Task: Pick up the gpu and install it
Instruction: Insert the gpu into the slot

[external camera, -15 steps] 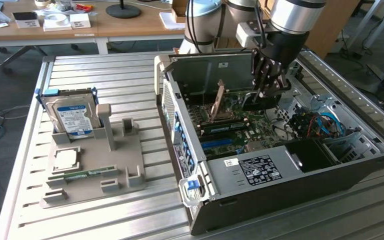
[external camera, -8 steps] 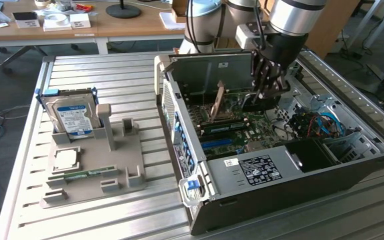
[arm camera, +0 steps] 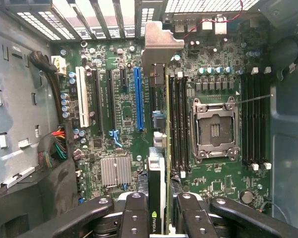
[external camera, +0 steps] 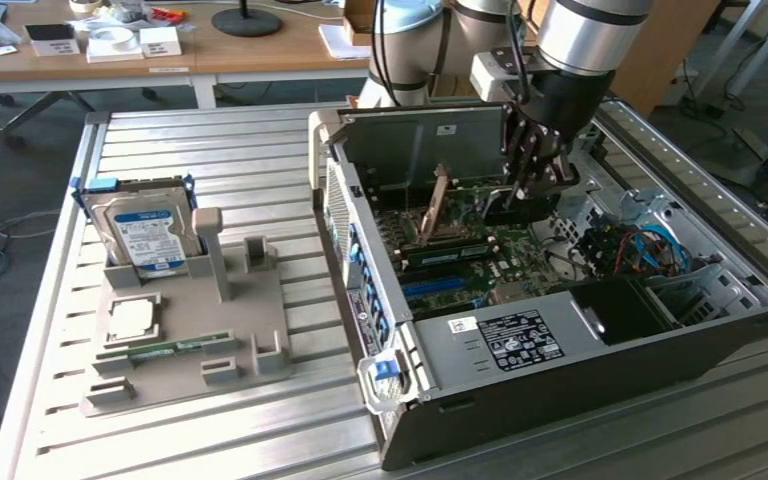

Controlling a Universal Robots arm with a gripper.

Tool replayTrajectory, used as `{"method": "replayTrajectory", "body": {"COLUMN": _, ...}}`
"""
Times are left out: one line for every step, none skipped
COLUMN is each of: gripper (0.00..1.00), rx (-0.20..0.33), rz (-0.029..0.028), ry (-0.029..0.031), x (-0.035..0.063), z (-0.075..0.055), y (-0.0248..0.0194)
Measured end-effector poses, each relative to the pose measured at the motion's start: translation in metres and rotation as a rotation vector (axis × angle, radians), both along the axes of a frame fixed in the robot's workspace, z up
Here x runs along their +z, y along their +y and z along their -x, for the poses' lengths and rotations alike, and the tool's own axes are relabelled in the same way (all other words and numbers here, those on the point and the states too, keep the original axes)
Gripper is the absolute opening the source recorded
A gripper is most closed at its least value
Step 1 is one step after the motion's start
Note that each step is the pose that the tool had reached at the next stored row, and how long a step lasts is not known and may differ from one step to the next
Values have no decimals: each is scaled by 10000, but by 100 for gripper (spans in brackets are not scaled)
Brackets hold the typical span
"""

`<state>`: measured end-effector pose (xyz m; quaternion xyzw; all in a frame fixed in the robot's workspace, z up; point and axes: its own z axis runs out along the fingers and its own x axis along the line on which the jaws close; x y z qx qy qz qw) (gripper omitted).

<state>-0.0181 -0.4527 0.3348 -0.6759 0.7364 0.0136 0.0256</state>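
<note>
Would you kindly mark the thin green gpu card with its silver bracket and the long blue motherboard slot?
thin green gpu card (arm camera: 156,191): wrist view, dark edge near the logo.
long blue motherboard slot (arm camera: 138,99): wrist view, mid-length.

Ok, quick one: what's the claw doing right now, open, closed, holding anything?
Claw: closed on the gpu, inside the computer case.

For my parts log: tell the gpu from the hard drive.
The gpu is gripped in the jaws inside the case; the hard drive stands in the grey holder outside it. The gpu is dark with a silver bracket; the hard drive bears a blue label. Both are thin and flat.
</note>
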Motion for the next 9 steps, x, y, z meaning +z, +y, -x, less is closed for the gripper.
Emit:
{"method": "replayTrajectory", "body": {"gripper": 27, "rx": 0, "rz": -1, "ry": 0, "x": -1, "z": 0, "y": 0}}
{"method": "replayTrajectory", "body": {"gripper": 27, "rx": 0, "rz": -1, "ry": -1, "x": 0, "z": 0, "y": 0}}
{"method": "replayTrajectory", "body": {"gripper": 27, "rx": 0, "rz": -1, "ry": 0, "x": -1, "z": 0, "y": 0}}
{"method": "replayTrajectory", "body": {"gripper": 27, "rx": 0, "rz": -3, "ry": -1, "x": -4, "z": 0, "y": 0}}
{"method": "replayTrajectory", "body": {"gripper": 27, "rx": -1, "rz": -5, "ry": -1, "x": -9, "z": 0, "y": 1}}
{"method": "replayTrajectory", "body": {"gripper": 27, "rx": 0, "rz": -3, "ry": -1, "x": -14, "z": 0, "y": 0}}
{"method": "replayTrajectory", "body": {"gripper": 27, "rx": -1, "rz": -1, "ry": 0, "x": -18, "z": 0, "y": 0}}
{"method": "replayTrajectory", "body": {"gripper": 27, "rx": 0, "rz": -1, "ry": 0, "x": -22, "z": 0, "y": 0}}
{"method": "replayTrajectory", "body": {"gripper": 27, "rx": 0, "rz": 1, "ry": 0, "x": -22, "z": 0, "y": 0}}
